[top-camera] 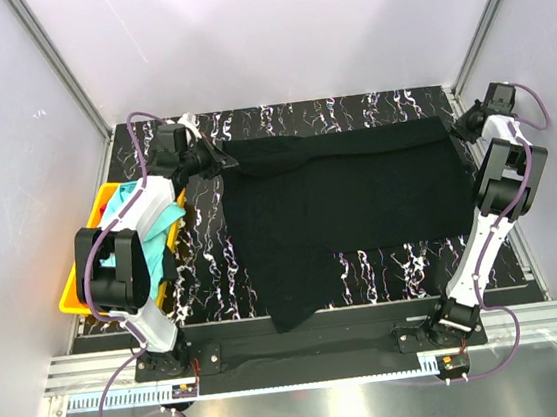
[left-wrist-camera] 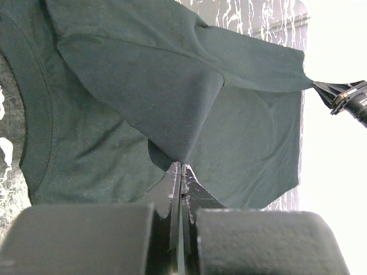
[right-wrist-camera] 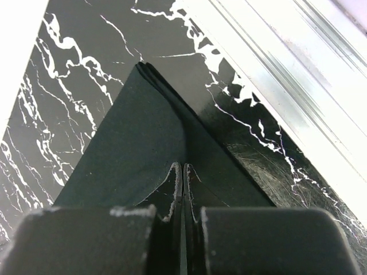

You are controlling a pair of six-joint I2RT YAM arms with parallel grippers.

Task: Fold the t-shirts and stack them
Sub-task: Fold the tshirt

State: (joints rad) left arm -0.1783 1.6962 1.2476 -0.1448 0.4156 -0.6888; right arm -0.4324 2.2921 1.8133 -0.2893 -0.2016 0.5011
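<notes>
Black t-shirt (top-camera: 343,196) | far-edge corners pinched | left gripper (left-wrist-camera: 180,166), right gripper (right-wrist-camera: 183,167)

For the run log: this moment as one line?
black t-shirt: far edge folded over, slack | left end effector: shut on it | right end effector: shut on it

Spread across the middle of the bench (top-camera: 368,108): large t-shirt (top-camera: 348,201), one part reaching toward the near edge. Pinched at its far left corner by left end effector (top-camera: 214,158), at its far right corner by right end effector (top-camera: 456,131). Left of it, at the bench's left edge, bin (top-camera: 72,292) with crumpled t-shirts (top-camera: 167,219) inside.
</notes>
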